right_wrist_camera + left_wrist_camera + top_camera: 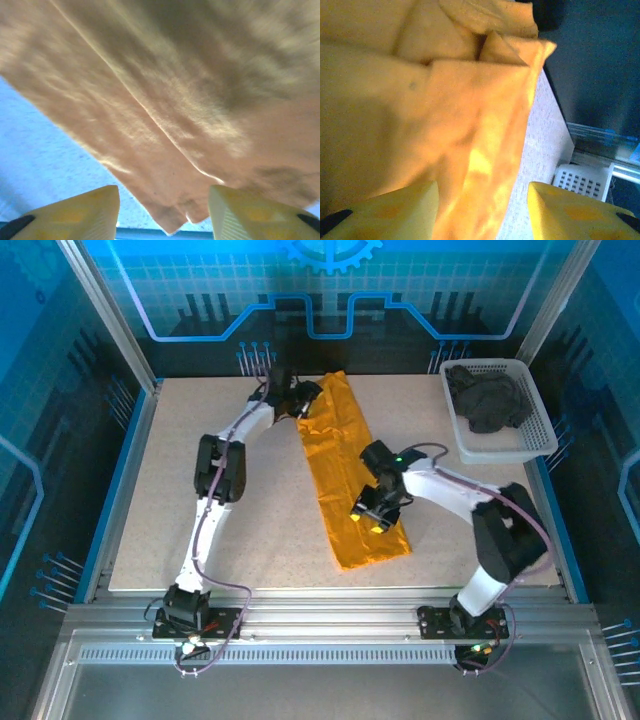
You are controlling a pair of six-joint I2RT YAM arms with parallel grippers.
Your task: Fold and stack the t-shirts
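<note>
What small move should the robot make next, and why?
Probably lower the right gripper and pinch the near end of the orange shirt: it lies as a long narrow strip, with this and the left gripper open over its ends, so folding end to end seems next.

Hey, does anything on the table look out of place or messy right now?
Nothing spilled or damaged. The orange t-shirt lies as a long strip, slanted across the table. The grey t-shirt sits crumpled in the white basket, not yet folded.

Soft blur and glare on the mustard-orange t-shirt (475, 165).
</note>
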